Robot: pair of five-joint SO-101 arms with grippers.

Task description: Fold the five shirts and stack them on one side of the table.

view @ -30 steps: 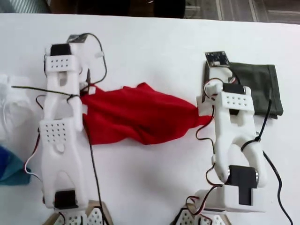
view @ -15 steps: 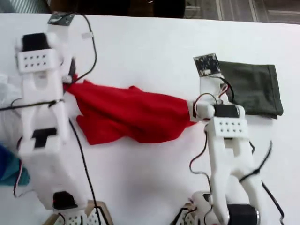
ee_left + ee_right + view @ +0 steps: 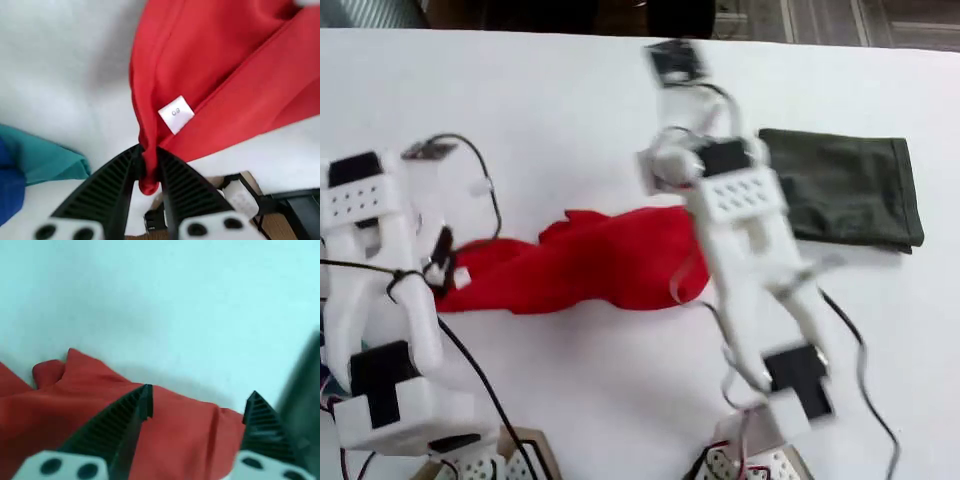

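Note:
A red shirt [image 3: 590, 260] lies bunched across the middle of the white table [image 3: 570, 100]. My left gripper [image 3: 147, 172] is shut on its left end, just below a small white tag [image 3: 176, 114]. In the high view that gripper [image 3: 445, 265] sits at the near left. My right gripper [image 3: 200, 395] hangs open above the shirt's right part [image 3: 165, 440], with nothing between its fingers. In the high view it [image 3: 665, 175] is just beyond the shirt's far right edge. A folded dark green shirt [image 3: 845, 190] lies flat at the right.
A teal cloth [image 3: 47, 157] and a blue one [image 3: 7, 190] lie beside the left gripper at the table's left side. Both arm bases stand at the near edge. The far left part of the table is bare white surface.
My right gripper has let go of the shirt's right end and swung left and away. My left arm has pulled back toward the near left, dragging the shirt, which is now more bunched.

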